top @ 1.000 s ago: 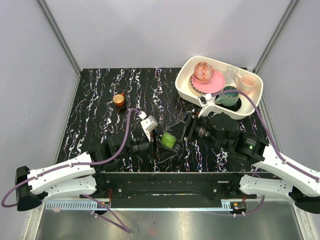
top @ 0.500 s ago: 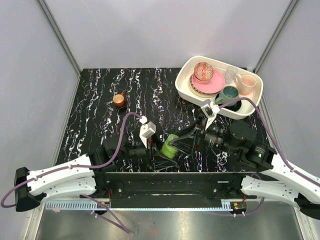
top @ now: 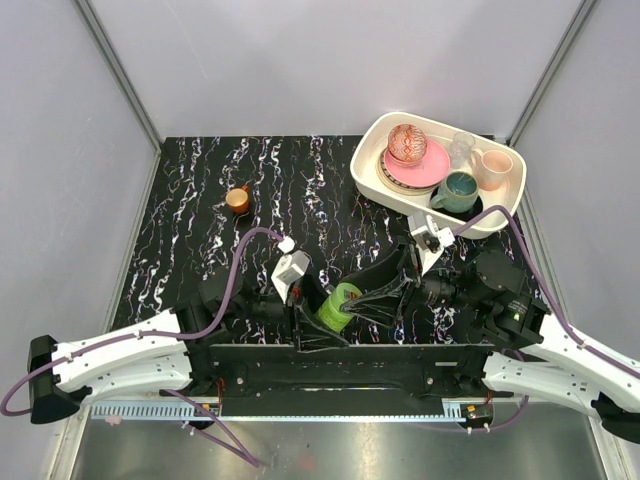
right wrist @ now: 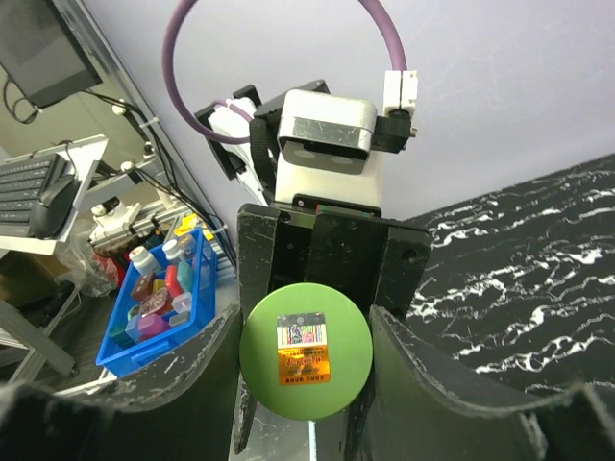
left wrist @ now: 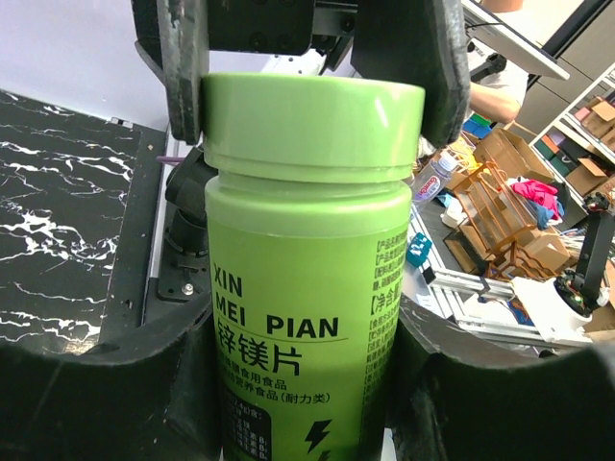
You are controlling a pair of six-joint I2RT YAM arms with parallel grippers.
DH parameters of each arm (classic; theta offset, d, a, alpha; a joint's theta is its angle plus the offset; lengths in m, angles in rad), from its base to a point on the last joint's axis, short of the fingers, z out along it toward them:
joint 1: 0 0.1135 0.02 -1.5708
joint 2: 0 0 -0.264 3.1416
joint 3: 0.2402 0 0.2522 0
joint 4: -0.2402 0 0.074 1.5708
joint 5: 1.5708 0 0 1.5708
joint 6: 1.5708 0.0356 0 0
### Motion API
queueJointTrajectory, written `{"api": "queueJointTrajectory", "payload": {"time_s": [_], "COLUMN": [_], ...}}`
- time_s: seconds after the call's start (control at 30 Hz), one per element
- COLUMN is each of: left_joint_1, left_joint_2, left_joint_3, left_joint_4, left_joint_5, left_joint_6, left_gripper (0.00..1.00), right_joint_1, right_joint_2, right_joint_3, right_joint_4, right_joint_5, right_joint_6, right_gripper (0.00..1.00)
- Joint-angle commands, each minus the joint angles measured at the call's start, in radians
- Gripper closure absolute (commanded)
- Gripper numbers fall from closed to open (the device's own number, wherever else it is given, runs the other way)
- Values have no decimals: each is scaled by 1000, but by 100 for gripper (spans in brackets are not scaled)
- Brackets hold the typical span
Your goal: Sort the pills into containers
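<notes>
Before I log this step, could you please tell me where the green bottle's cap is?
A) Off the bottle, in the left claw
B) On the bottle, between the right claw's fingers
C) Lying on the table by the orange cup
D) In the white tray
B: the cap sits on the green bottle, whose body the left claw grips, while the right claw has closed on the cap.

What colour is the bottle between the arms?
The bottle is bright green, seen best from the left wrist.
</notes>
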Motion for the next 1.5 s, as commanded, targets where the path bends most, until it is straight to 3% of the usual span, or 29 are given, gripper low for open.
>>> {"api": "queueJointTrajectory", "payload": {"time_s": [0.0,0.07,0.1,0.2,0.33,0.43,0.63,0.73,0.83,1.07,1.47], "left_joint_1": [21,21,21,21,21,21,21,21,21,21,21], "left_joint_2": [-10,-10,-10,-7,-8,-8,-25,-30,-19,10,52], "left_joint_3": [13,11,11,11,16,20,46,89,124,155,166], "left_joint_4": [94,95,95,95,83,63,-49,-159,-227,-259,-261], "left_joint_5": [-77,-78,-80,-84,-103,-116,-233,-345,-400,-428,-422], "left_joint_6": [-28,-30,-28,-28,-25,-17,9,18,29,41,38], "left_gripper": [100,100,100,100,100,100,100,100,100,100,100], "right_joint_1": [17,17,17,17,17,17,17,19,19,19,20], "right_joint_2": [-25,-17,-13,7,24,18,-14,18,49,93,106], "right_joint_3": [6,9,13,27,50,61,61,121,154,171,170], "right_joint_4": [106,111,112,89,50,7,-44,-193,-297,-377,-326], "right_joint_5": [-186,-186,-183,-150,-54,105,460,648,730,790,741], "right_joint_6": [35,45,52,75,107,137,249,297,360,484,495], "right_gripper": [100,96,86,42,24,15,14,10,9,7,4]}}
